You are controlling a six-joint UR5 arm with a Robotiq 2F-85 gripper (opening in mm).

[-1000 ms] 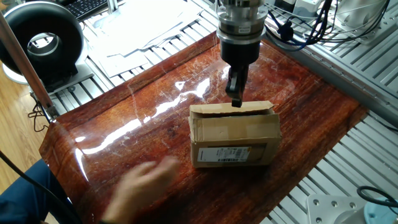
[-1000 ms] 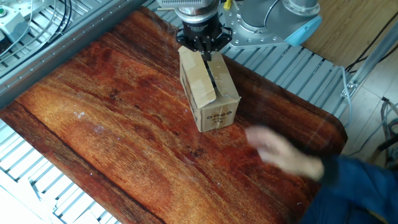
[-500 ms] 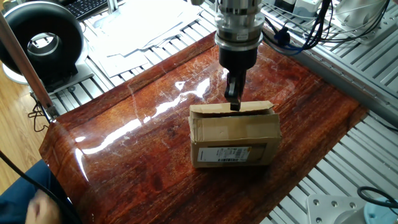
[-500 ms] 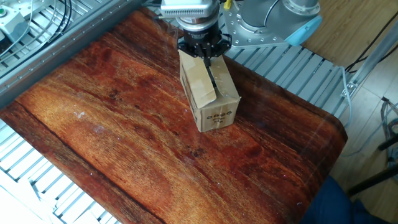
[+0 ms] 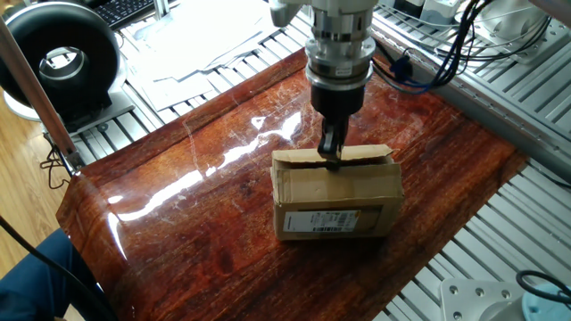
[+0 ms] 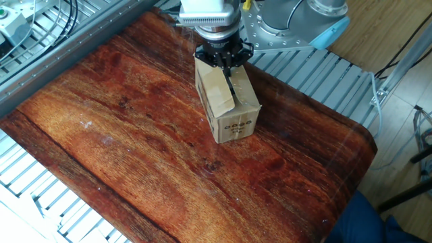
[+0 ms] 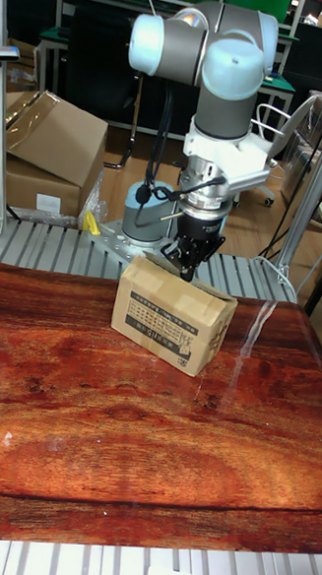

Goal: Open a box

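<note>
You have the wooden table filling most of each view, its glossy reddish top set on a slatted metal frame. Behind it in the tall fixed view stands the arm, grey with pale blue joint caps, reaching down toward the table's far edge. Farther back on the left in that view you can see large cardboard cartons stacked off the table. The box sits on the table toward its far side, resting flat, with a white barcode label on the long side facing the camera in one fixed view and printed marks on its short end in the other fixed view. Its top flaps look down, with one flap edge lifted slightly along the seam. The gripper points straight down with its tips at the top of the box near the seam; the fingers look close together, but you cannot tell whether they are pinching a flap or only touching it.
</note>
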